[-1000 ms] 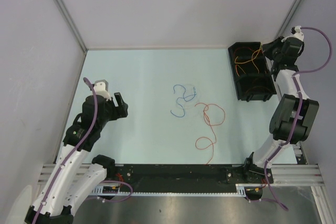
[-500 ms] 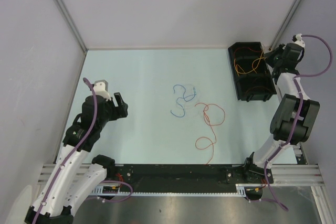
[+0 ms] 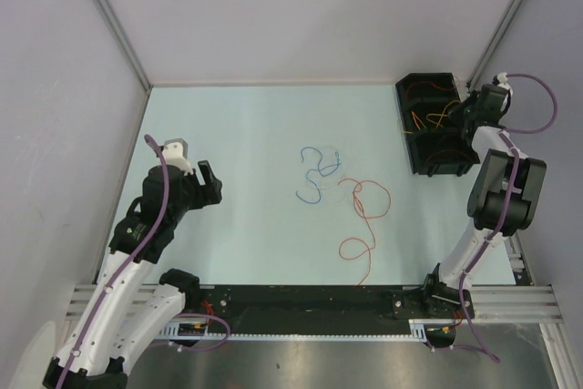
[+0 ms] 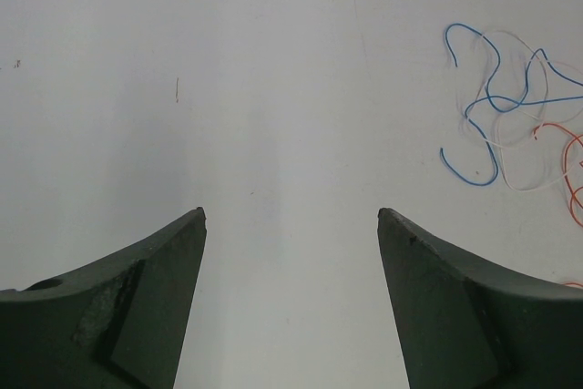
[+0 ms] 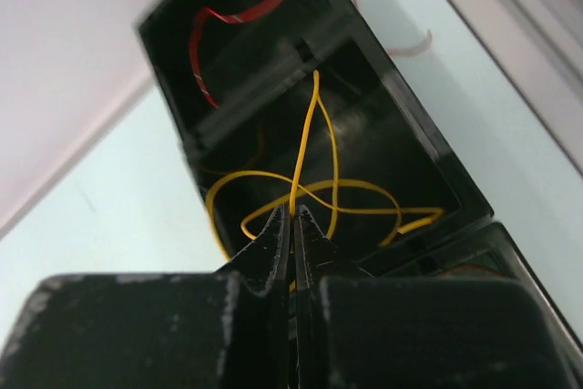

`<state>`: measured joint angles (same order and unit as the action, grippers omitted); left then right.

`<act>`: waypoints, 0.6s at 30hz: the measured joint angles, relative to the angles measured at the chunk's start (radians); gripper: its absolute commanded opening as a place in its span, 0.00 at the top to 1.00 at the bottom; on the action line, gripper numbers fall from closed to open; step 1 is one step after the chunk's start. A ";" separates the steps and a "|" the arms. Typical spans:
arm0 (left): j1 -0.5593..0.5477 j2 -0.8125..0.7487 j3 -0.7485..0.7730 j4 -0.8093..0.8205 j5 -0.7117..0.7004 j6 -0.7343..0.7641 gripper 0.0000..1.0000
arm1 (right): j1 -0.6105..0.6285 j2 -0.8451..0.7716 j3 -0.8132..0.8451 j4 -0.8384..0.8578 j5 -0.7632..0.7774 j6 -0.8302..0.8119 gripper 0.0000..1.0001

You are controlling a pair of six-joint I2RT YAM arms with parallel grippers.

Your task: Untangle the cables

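A blue cable (image 3: 314, 168) lies curled at the table's middle, tangled with a pale whitish wire; both show in the left wrist view (image 4: 487, 107). A red-orange cable (image 3: 364, 216) lies in loops just right of it. My left gripper (image 3: 208, 179) is open and empty, well left of these cables (image 4: 291, 216). My right gripper (image 3: 466, 116) is at the black bin (image 3: 421, 148), shut on a yellow cable (image 5: 314, 134) that loops inside the bin (image 5: 428, 161). A red cable (image 5: 214, 29) lies in the bin's far compartment.
The black bin has three compartments and stands at the table's back right, close to the right wall. Grey walls enclose the table on the left, back and right. A metal rail runs along the near edge.
My right gripper has come down from above the bin's right side and moved left to the bin, with the yellow cable in it. The left arm and the table cables have not moved.
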<state>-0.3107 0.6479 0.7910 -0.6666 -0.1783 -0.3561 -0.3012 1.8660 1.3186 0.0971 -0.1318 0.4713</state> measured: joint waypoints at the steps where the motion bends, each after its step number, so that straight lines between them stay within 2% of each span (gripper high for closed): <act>1: 0.000 0.000 0.000 0.000 0.000 0.000 0.19 | 0.003 0.015 0.000 -0.010 0.010 0.006 1.00; 4: 0.000 0.000 0.000 0.000 0.000 0.000 0.19 | 0.005 0.048 0.002 -0.041 0.029 0.019 0.98; 6: 0.000 0.000 0.000 0.000 0.000 0.000 0.19 | 0.005 0.063 0.012 -0.072 0.040 0.026 0.92; 7: 0.000 0.000 0.000 0.000 0.000 0.000 0.19 | 0.006 0.069 0.020 -0.087 0.042 0.030 0.76; 9: 0.000 0.000 0.000 0.000 0.000 0.000 0.19 | 0.008 0.072 0.047 -0.118 0.047 0.035 0.61; 10: 0.000 0.000 0.000 0.000 0.000 0.000 0.19 | 0.009 0.072 0.062 -0.134 0.050 0.038 0.50; 13: 0.000 0.000 0.000 0.000 0.000 0.000 0.19 | 0.016 0.068 0.141 -0.195 0.061 0.035 0.40; 18: 0.000 0.000 0.000 0.000 0.001 0.000 0.19 | 0.047 -0.005 0.235 -0.292 0.084 0.032 0.37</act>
<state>-0.3107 0.6479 0.7906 -0.6666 -0.1776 -0.3561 -0.2539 1.8610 1.5539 -0.1951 -0.0479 0.5037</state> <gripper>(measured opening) 0.812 0.624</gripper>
